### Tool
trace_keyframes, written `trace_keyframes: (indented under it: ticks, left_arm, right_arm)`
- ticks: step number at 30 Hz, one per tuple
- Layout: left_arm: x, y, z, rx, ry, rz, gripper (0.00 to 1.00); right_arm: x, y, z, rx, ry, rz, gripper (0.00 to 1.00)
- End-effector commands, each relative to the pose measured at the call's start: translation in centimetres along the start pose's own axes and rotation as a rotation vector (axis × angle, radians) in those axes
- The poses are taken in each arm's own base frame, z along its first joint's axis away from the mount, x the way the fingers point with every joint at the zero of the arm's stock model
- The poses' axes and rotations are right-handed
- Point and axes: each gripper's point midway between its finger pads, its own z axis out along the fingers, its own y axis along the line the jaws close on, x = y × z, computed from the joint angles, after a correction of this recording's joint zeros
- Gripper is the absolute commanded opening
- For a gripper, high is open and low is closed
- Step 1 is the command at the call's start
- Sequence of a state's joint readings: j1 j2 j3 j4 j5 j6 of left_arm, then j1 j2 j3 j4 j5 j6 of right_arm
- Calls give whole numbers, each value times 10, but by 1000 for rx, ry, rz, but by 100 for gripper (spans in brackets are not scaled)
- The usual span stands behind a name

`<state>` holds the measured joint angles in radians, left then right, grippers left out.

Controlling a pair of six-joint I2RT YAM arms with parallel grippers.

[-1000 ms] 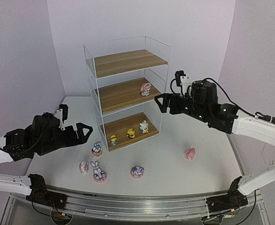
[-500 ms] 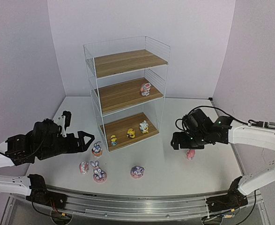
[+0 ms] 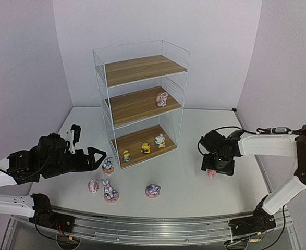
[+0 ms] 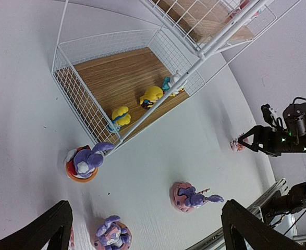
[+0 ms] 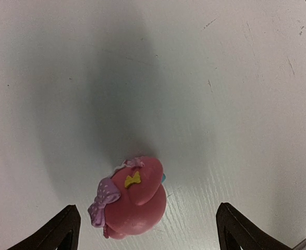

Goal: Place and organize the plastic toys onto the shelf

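Right gripper (image 3: pixel 213 167), jaws apart, now down astride pink toy (image 5: pixel 134 200), formerly up beside shelf (image 3: pixel 142 69).

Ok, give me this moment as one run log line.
right gripper: open, around pink toy, not gripping | left gripper: open, empty | shelf: four toys | table: five toys

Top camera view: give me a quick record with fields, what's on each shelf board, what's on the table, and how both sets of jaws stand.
top board: no toys
middle board: one pink-white toy, at its right end
bottom board: three small toys in a row near the front edge
table: four toys clustered in front of the shelf, one pink toy off to the right
left jaws: open, holding nothing, beside the cluster
right jaws: open, either side of the pink toy, not touching it
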<state>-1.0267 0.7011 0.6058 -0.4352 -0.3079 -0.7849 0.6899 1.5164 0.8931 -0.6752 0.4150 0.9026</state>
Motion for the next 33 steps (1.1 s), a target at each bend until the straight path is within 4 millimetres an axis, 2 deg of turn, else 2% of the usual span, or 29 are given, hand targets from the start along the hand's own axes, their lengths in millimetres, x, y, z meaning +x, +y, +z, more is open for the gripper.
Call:
trace_keyframes:
  ticks: [1, 3, 10, 14, 16, 20, 23, 26, 28, 31, 33]
  left_arm:
    - [-3, -5, 0, 36, -25, -10, 100]
    - [-2, -5, 1, 36, -25, -12, 100]
    - [-2, -5, 3, 32, -24, -15, 100]
    - [-2, -5, 3, 29, -23, -12, 100]
    - [-3, -5, 3, 30, -24, -15, 100]
    - [-3, -6, 2, 33, -24, -13, 100]
    - [-3, -7, 0, 45, -23, -5, 100]
    - [-1, -20, -2, 113, 0, 29, 100]
    - [3, -38, -4, 211, 24, 77, 100]
    - [14, -76, -13, 427, 74, 158, 100]
    - [23, -101, -21, 580, 113, 220, 100]
  right_arm:
    - [-12, 11, 5, 9, -3, 42, 86]
    - [-12, 17, 10, -1, 10, 31, 84]
    - [-13, 20, 22, 18, 7, 28, 71]
    - [-12, 18, 24, 30, 6, 29, 56]
    - [-11, 14, 24, 39, 1, 37, 41]
    - [-14, 11, 22, 44, -16, 33, 23]
    - [-18, 15, 14, 12, -24, -2, 14]
    - [-21, 33, -6, -115, -14, -74, 7]
    - [-18, 57, -29, -289, 3, -158, 5]
    - [-1, 105, -87, -695, 40, -334, 2]
    - [17, 131, -141, -1014, 75, -432, 2]
